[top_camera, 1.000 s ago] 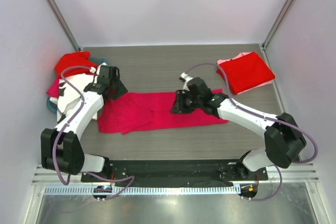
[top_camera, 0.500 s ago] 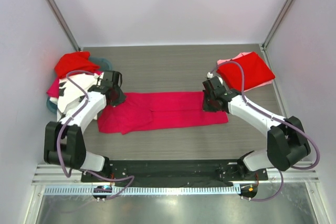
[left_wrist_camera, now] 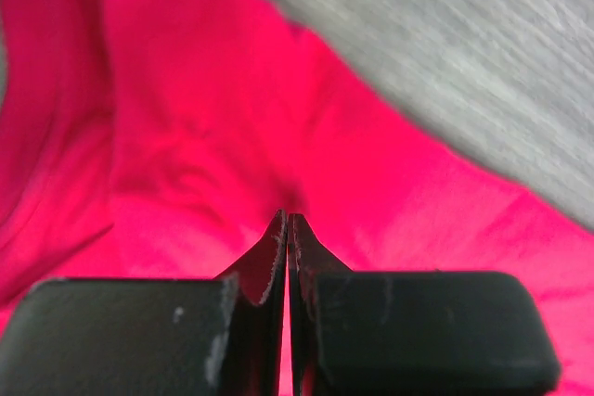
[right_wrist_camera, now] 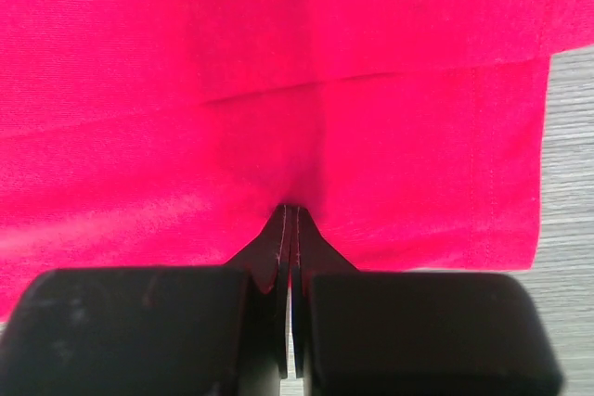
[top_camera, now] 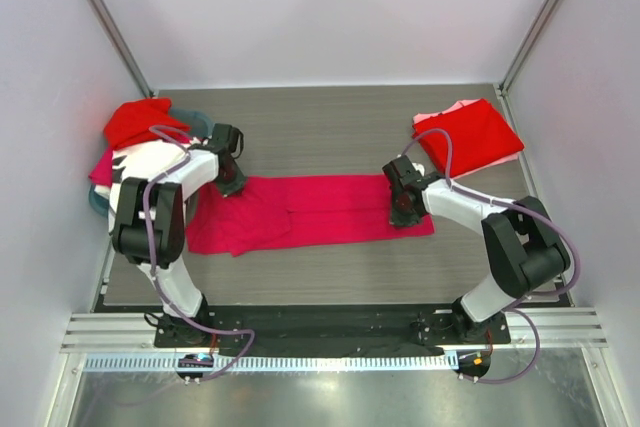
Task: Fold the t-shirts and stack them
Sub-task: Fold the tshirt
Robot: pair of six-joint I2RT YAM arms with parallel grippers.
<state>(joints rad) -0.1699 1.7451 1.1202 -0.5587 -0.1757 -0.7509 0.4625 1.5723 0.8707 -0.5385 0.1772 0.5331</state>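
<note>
**Overhead view.** A crimson shirt [top_camera: 310,212], folded into a long strip, lies flat across the middle of the grey tabletop [top_camera: 320,127]. Its length runs left to right, and its left end is broader and rumpled. The left arm [top_camera: 165,202] reaches to the far left corner of the strip, and the right arm [top_camera: 470,212] reaches to a spot near the right end.

A folded red shirt [top_camera: 470,137] rests in the far right corner on a pale pink shirt [top_camera: 432,119], well apart from the strip. At the left edge, a loose heap holds another red shirt [top_camera: 140,122] and a white shirt with black print [top_camera: 135,172]. A teal basket [top_camera: 192,113] shows just behind the heap.

**Left wrist view.** The left jaws are clenched, with their tips meeting on the crimson shirt [left_wrist_camera: 186,118]. The cloth puckers toward the tips in a small pinch. Bare tabletop [left_wrist_camera: 483,62] fills the upper right.

**Right wrist view.** The right jaws are likewise clenched on a pinch of the crimson shirt [right_wrist_camera: 278,62]. A crease crosses the cloth above the tips. The stitched hem runs down the right side, beside a strip of tabletop [right_wrist_camera: 568,136].
</note>
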